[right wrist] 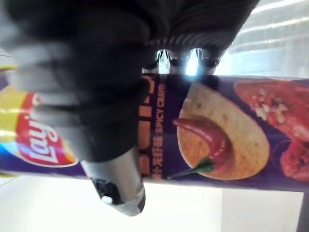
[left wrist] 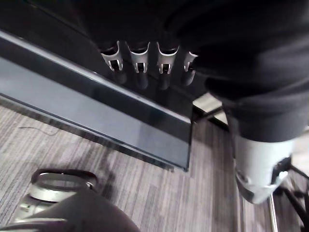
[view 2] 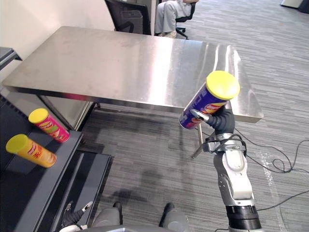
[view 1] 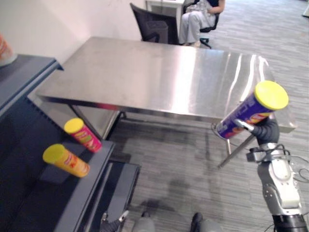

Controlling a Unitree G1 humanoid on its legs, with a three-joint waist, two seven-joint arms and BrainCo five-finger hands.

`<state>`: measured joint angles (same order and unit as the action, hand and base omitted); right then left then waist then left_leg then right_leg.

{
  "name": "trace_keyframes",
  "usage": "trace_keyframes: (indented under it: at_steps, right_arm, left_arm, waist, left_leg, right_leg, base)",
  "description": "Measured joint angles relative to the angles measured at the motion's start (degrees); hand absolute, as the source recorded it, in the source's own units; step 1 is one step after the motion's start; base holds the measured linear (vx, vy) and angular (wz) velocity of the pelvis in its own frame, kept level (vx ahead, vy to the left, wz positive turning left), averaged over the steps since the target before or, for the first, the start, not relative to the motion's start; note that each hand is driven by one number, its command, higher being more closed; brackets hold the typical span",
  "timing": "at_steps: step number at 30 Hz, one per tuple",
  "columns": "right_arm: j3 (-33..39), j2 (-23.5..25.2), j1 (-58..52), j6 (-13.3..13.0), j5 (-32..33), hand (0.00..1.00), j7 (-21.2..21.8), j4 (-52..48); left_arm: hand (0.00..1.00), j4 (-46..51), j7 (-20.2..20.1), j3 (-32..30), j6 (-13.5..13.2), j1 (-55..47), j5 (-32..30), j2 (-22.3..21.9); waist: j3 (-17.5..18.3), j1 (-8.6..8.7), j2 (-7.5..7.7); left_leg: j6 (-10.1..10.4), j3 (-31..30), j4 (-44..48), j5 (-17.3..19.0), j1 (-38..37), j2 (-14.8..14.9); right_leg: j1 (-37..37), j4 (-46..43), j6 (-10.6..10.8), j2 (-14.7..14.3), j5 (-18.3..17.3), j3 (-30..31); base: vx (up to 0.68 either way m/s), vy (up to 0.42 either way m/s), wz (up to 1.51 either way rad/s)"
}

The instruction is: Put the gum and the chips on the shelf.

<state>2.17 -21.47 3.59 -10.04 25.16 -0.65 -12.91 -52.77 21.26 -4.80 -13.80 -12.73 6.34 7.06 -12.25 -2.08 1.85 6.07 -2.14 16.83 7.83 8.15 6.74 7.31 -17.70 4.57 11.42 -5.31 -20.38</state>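
Right wrist view: purple chips can (right wrist: 217, 140), a chili pictured on it, clasped in the right hand (view 2: 223, 121); its long axis slants, yellow lid (view 2: 222, 85) uppermost.

The table (view 1: 145, 72) is brushed metal with a bright sheen, the floor (view 1: 183, 159) ribbed grey carpet. The chips can (view 2: 202, 102) looks glossy, its yellow lid (view 2: 222, 84) smooth plastic.
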Motion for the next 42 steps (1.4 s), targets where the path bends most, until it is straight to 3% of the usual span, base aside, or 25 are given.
trace_keyframes:
  at_steps: [7, 8, 9, 10, 12, 15, 17, 19, 20, 21, 22, 23, 25, 28, 32, 36, 42]
  right_arm:
    - [-6.15, 1.52, 1.93, -0.02, -0.33, 1.00, 1.81, 0.05]
    - [-5.92, 2.31, 2.09, -0.18, -0.28, 1.00, 2.39, 0.04]
    - [-5.63, 2.44, 1.83, -0.66, -0.05, 1.00, 2.61, 0.13]
    - [-5.11, 2.19, 1.79, -0.64, -0.03, 1.00, 2.76, 0.64]
    - [-2.13, 2.14, 1.91, -1.00, -0.08, 1.00, 2.51, 0.87]
    - [0.79, 1.57, 1.83, -1.96, 0.05, 1.00, 2.33, 0.89]
    - [2.64, 0.28, 1.77, -2.04, 0.19, 1.00, 2.07, 0.87]
    - [4.81, -1.18, 1.93, -2.21, 0.69, 1.00, 1.74, 1.13]
    - [4.86, -1.52, 2.08, -2.21, 0.69, 1.00, 1.42, 1.53]
    - [4.76, -1.44, 2.05, -2.21, 0.68, 1.00, 1.03, 1.66]
    - [4.80, -1.35, 2.25, -2.24, 0.69, 1.00, 0.97, 1.65]
    - [4.46, -0.83, 3.36, -2.13, 0.68, 1.00, 0.63, 2.03]
    - [4.56, -0.72, 4.43, -2.04, 0.66, 1.00, -0.24, 2.04]
    - [4.57, -0.46, 4.73, -1.17, 0.26, 1.00, -1.87, 2.14]
    - [3.94, 0.05, 4.89, 0.03, -0.52, 1.00, -2.47, 2.71]
    - [0.87, 0.15, 5.38, 0.20, -0.55, 1.00, -1.87, 2.75]
    - [-4.77, 3.12, 5.99, 0.28, -2.82, 1.00, 0.14, 2.88]
  left_arm:
    - [0.00, -1.99, 0.45, -5.01, -0.03, -1.25, 4.87, -1.70]
    - [0.00, -2.03, 0.48, -5.83, 0.02, -1.56, 4.87, -1.97]
    - [0.00, -2.14, 0.48, -6.50, 0.07, -1.38, 4.89, -1.81]
    - [0.00, -2.08, 0.47, -6.83, 0.09, -1.23, 4.88, -2.08]
    - [0.00, -1.97, 0.43, -6.75, 0.06, -0.82, 4.83, -2.52]
    - [0.00, -2.02, 0.58, -6.67, 0.09, -1.30, 4.82, -2.49]
    - [0.00, -2.01, 0.60, -6.23, -0.05, -1.17, 4.68, -2.52]
    - [0.00, -1.50, 0.60, -5.80, -0.73, -1.03, 4.58, -2.45]
    - [0.00, -1.65, 0.59, -5.39, -1.16, -1.40, 4.55, -2.07]
    - [0.00, -1.74, 0.60, -5.57, -1.26, -2.36, 4.51, -1.84]
    - [0.00, -1.85, 0.61, -5.67, -1.38, -2.70, 4.50, -1.86]
    - [0.00, -2.17, 0.63, -6.01, -1.42, -3.46, 4.50, -1.94]
    - [0.00, -3.37, 0.57, -5.76, -1.30, -4.91, 4.40, -2.56]
    - [0.00, -4.64, 0.46, -4.69, -1.24, -4.86, 3.74, -2.71]
    - [0.00, -4.51, 0.82, -2.84, -1.09, -4.88, 2.93, -2.63]
    - [0.00, -4.13, 1.15, -2.30, -0.76, -4.88, 2.40, -1.67]
    - [0.00, -3.66, 1.14, -2.52, -0.65, -4.44, 2.52, -0.17]
  waist:
    - [-2.48, -3.26, -1.29]
    - [-2.62, -3.16, -1.68]
    - [-2.92, -2.54, -1.30]
    - [-2.89, -2.65, -1.31]
    - [-2.92, -2.28, -0.74]
    - [-2.56, -0.52, -1.10]
    - [-1.96, 0.46, -1.42]
    - [-1.69, 0.43, -1.39]
    - [-1.02, 0.25, -1.19]
    - [0.33, 0.38, -1.04]
    - [0.62, 0.36, -1.04]
    - [0.73, 0.16, -1.36]
    - [1.39, 0.29, -2.48]
    - [1.71, 0.27, -2.42]
    - [2.38, 0.42, -1.47]
    - [2.41, 0.30, -1.02]
    - [2.11, -0.69, -0.04]
  left_leg:
    - [-1.28, -1.66, -0.20, -0.50, 1.79, 2.70]
    - [-4.55, -0.90, -0.79, -1.16, 2.38, 4.01]
    - [-7.39, 1.74, -1.27, -2.07, 3.20, 5.53]
    - [-8.40, 3.76, -1.64, -2.57, 3.12, 6.51]
    - [-9.21, 14.12, 7.39, -1.83, 6.37, 9.13]
    - [-10.88, 25.60, 21.13, -0.02, 5.10, 11.16]
    - [-10.88, 30.23, 22.31, -0.32, 1.81, 11.26]
    - [-12.06, 34.93, 17.23, -2.15, 2.01, 9.15]
    - [-12.13, 34.72, 10.92, -3.91, 1.37, 5.72]
    - [-11.17, 34.16, 1.33, -7.21, -0.27, 1.52]
    - [-11.83, 35.23, 0.07, -6.33, -1.10, 0.78]
    - [-10.81, 38.19, 1.40, -3.70, -2.80, 2.01]
    - [-8.48, 38.86, -3.84, -3.53, -4.48, 1.25]
    - [-8.32, 36.90, -11.84, -3.73, -4.42, -2.06]
    - [-9.86, 34.33, -17.68, -6.42, -5.55, -6.51]
    - [-10.44, 32.89, -18.56, -6.50, -5.35, -6.85]
    - [-11.24, 33.43, -15.96, -5.35, -2.73, -6.07]
  right_leg:
    - [2.24, -6.48, -2.06, -0.94, -4.81, -2.06]
    - [2.00, -7.00, -2.49, -2.30, -5.03, -2.49]
    - [1.36, -6.76, -3.97, -2.84, -6.46, -2.42]
    - [0.86, -6.38, -4.30, -2.29, -6.67, -4.40]
    - [-0.37, -6.39, -6.63, 0.95, -7.03, -11.09]
    - [-2.91, -5.96, -6.94, 4.54, -7.22, -20.17]
    - [-3.99, -6.03, -6.72, 7.17, -7.17, -25.58]
    - [-4.37, -5.89, -4.57, 8.84, -6.93, -29.68]
    - [-4.60, -3.32, -3.46, 8.93, -6.09, -30.09]
    - [-5.20, 0.03, -3.83, 9.24, -4.00, -31.93]
    - [-5.82, 1.45, -3.82, 9.41, -2.97, -33.94]
    - [-6.70, 1.51, -3.88, 9.53, -2.65, -36.48]
    - [-6.34, -0.41, -3.84, 10.42, -2.66, -39.12]
    - [-4.48, -3.98, -3.45, 12.62, -2.44, -41.30]
    - [-4.57, -7.00, -3.07, 16.23, -1.07, -41.95]
    - [-4.41, -7.23, -3.88, 16.43, 2.78, -40.13]
    - [-2.76, -4.09, -3.75, 14.56, 3.08, -36.49]
  base:
    - [-0.13, -0.127, 0.21]
    - [-0.03, -0.246, 0.77]
    - [-0.04, -0.243, 0.94]
    - [-0.04, -0.174, 1.21]
    - [-0.02, -0.128, 1.29]
    - [0.01, -0.072, 1.53]
    - [-0.03, 0.047, 1.77]
    - [-0.10, 0.059, 1.81]
    - [-0.18, 0.052, 1.67]
    - [-0.13, 0.048, 1.61]
    - [-0.16, 0.053, 1.34]
    - [-0.08, 0.017, 0.85]
    - [-0.09, 0.107, 0.85]
    - [-0.09, 0.165, 0.65]
    - [-0.06, 0.134, 0.41]
    - [-0.03, 0.102, 0.21]
    - [0.01, 0.015, -0.01]
